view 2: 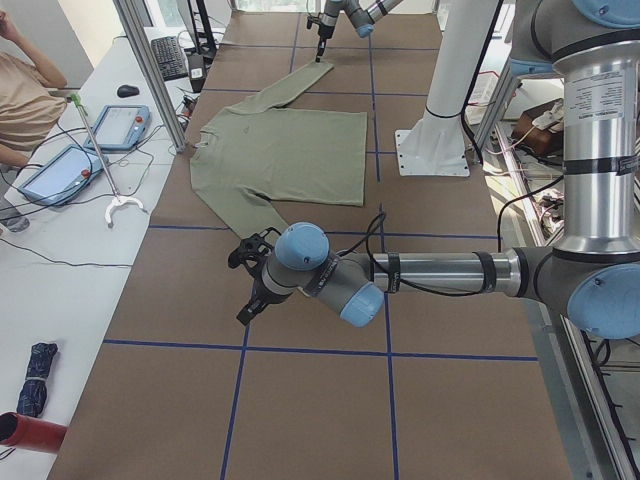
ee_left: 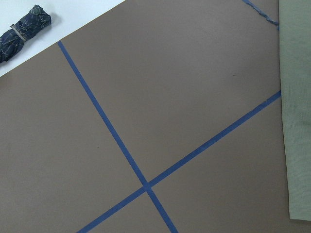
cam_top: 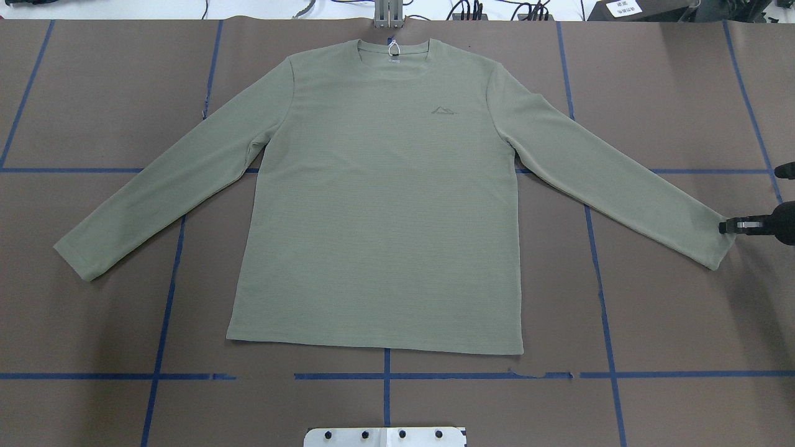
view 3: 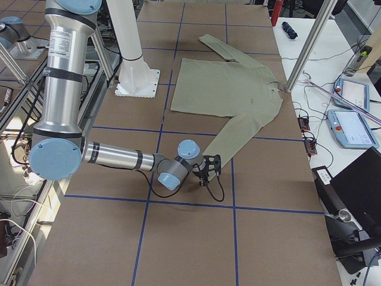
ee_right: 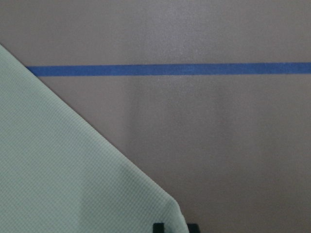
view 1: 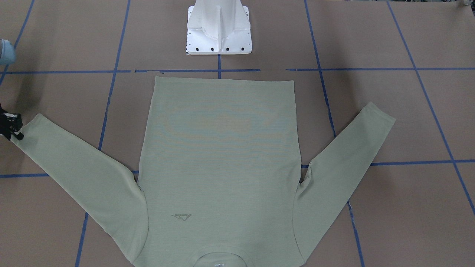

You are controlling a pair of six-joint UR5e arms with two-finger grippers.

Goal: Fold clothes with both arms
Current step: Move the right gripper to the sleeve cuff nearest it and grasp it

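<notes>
The clothes are one pale sage-green long-sleeved shirt, lying flat and face up on the brown table, both sleeves spread out and the neck towards the far edge. It also shows in the front view. My right gripper is low at the cuff of the shirt's sleeve on my right. In the right wrist view the two fingertips stand slightly apart with the cuff corner just in front of them. My left gripper hangs above the table near the other cuff; it is open.
The white pedestal stands behind the shirt's hem. Blue tape lines cross the table. A side bench holds teach pendants and a folded dark umbrella. A seated person is at that bench.
</notes>
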